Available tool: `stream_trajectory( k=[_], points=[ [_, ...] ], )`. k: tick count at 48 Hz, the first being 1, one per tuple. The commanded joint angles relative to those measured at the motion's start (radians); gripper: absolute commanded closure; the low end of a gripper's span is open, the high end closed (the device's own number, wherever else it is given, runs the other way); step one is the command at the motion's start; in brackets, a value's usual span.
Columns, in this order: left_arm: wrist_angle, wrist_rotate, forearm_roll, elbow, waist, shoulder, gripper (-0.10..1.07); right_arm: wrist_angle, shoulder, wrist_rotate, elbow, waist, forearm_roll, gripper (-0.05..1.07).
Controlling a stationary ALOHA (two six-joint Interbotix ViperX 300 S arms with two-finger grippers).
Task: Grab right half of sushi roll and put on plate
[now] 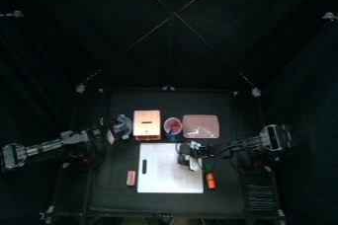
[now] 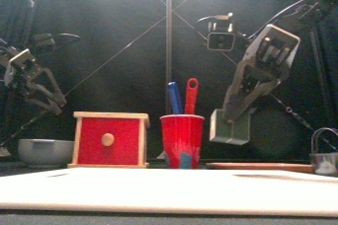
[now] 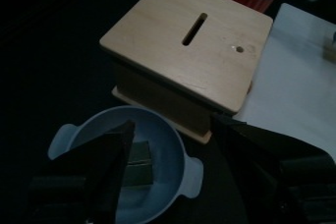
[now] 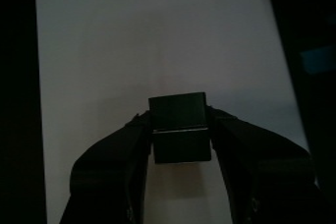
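We note a wooden box [image 2: 110, 139] with slot, a red cup [image 2: 183, 140] holding utensils right of it, a grey bowl [image 2: 45, 151] left, a white board [image 2: 172, 189] nearer.

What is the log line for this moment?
right gripper: holding sushi roll above white board; left gripper: over bowl; plate: no roll

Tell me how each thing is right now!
Sushi piece: above the white board, right gripper holding it.
Plate: empty.
Red cup: upright, holding two sticks.
Left gripper: open, above the bowl.
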Motion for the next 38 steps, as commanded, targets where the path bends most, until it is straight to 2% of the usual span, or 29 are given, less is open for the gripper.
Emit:
stream_trajectory(
  k=[1, 6, 12, 19, 23, 28, 33, 38],
  points=[
    [-0.008, -0.002, -0.002, -0.011, 0.0, 0.002, 0.02, 0.028, -0.104, 0.0, 0.02, -0.048, -0.005, 0.44],
    [-0.006, -0.002, -0.002, -0.011, 0.0, 0.002, 0.02, 0.08, -0.173, 0.0, 0.066, -0.124, -0.006, 0.44],
    [-0.008, -0.002, -0.003, -0.011, 0.002, 0.002, 0.02, 0.115, -0.252, -0.002, 0.109, -0.255, -0.025, 0.44],
    [-0.008, -0.002, -0.006, -0.011, 0.0, 0.002, 0.02, 0.117, -0.301, 0.0, 0.138, -0.416, -0.057, 0.44],
    [-0.008, -0.002, -0.014, -0.011, 0.0, 0.002, 0.02, 0.117, -0.29, 0.0, 0.152, -0.505, -0.063, 0.44],
    [-0.008, 0.0, -0.02, -0.011, 0.0, 0.002, 0.02, 0.117, -0.255, 0.002, 0.161, -0.578, -0.058, 0.44],
    [-0.006, 0.002, -0.021, -0.011, 0.0, 0.002, 0.02, 0.117, -0.215, 0.0, 0.166, -0.617, -0.058, 0.42],
    [-0.005, 0.002, -0.021, -0.011, 0.0, 0.002, 0.02, 0.109, -0.178, 0.002, 0.163, -0.63, -0.057, 0.34]
  ],
)
